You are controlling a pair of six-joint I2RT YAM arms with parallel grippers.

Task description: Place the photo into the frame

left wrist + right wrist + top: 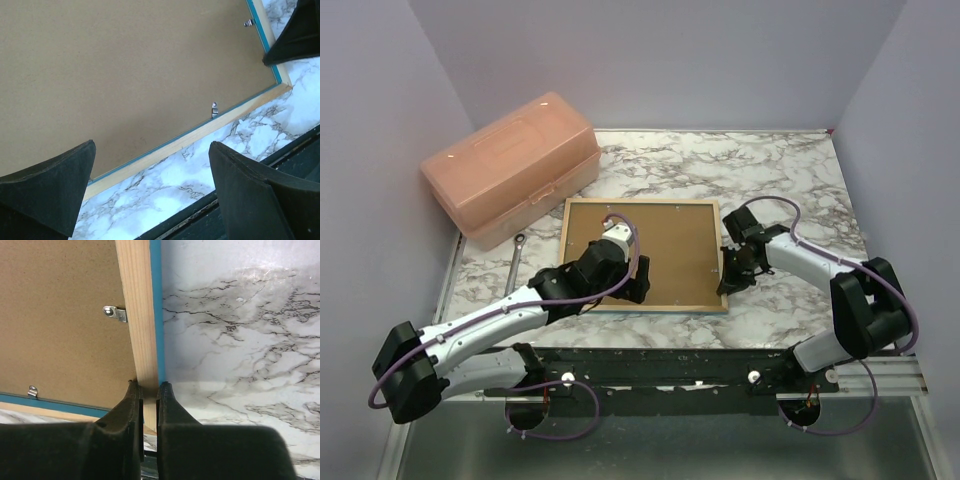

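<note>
Frame [645, 306] face down mid-table [780, 170], pale wood up, brown backing board [670, 250] seated inside. Photo not visible. Frame likely light, stiff, thin, prone to slide on marble; grip by rail edge. Right gripper [148, 386] pinched on right rail near its near corner, wrist low. Left gripper [152, 155] fingers apart, hovering over near rail, arm stretched forward.

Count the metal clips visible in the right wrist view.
2: one clip on the frame rail above the right gripper, another on the adjoining rail, lower left. More may lie outside view.
</note>
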